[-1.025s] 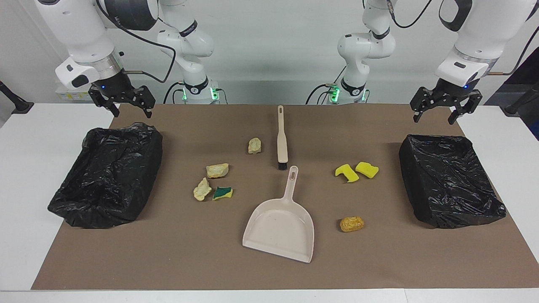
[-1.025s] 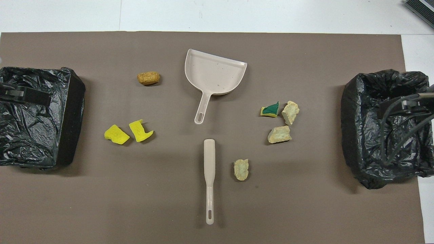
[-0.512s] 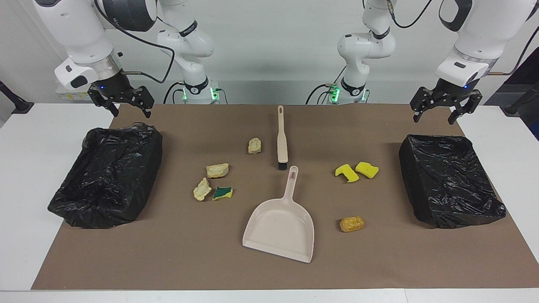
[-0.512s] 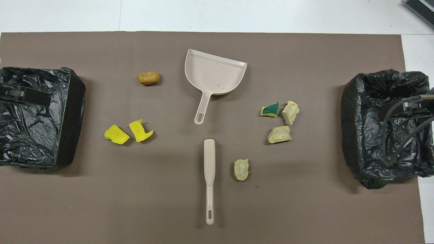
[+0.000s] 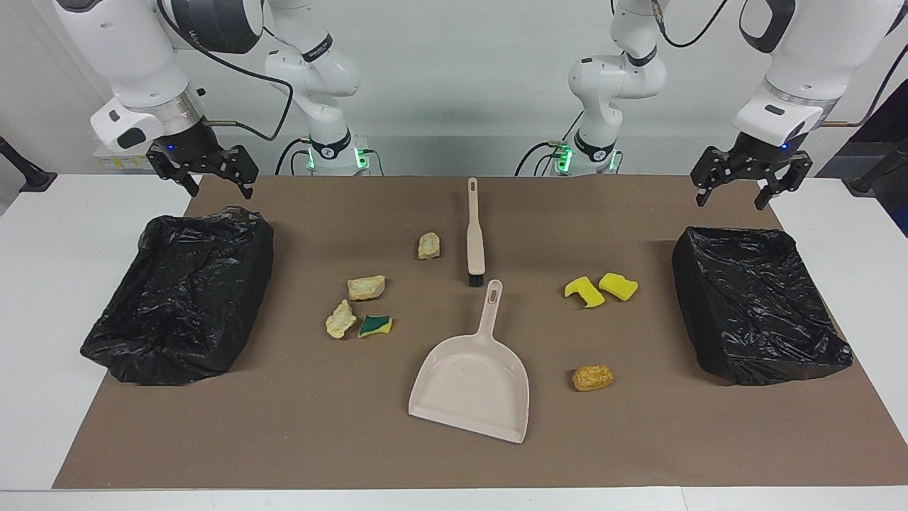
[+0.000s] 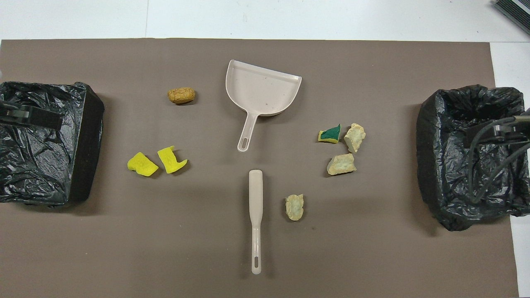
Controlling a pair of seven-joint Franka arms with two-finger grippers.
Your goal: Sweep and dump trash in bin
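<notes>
Seven trash chunks (image 5: pixel 367 287) scattered; none aligned

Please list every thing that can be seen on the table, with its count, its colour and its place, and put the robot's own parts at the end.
mat: one, brown, covering the table's middle.
bins: two, black-lined, one at each end of the mat.
dustpan: one, beige, mid-mat, handle toward the robots.
brush: one, beige with black bristles, nearer to the robots than the dustpan.
beige chunks: three, toward the right arm's end.
yellow-and-green sponge: one, beside the beige chunks.
yellow sponges: two, toward the left arm's end.
orange-brown chunk: one, farther from the robots than the yellow sponges.
right gripper: open, over the mat's edge by its bin.
left gripper: open, above its bin's near edge.
</notes>
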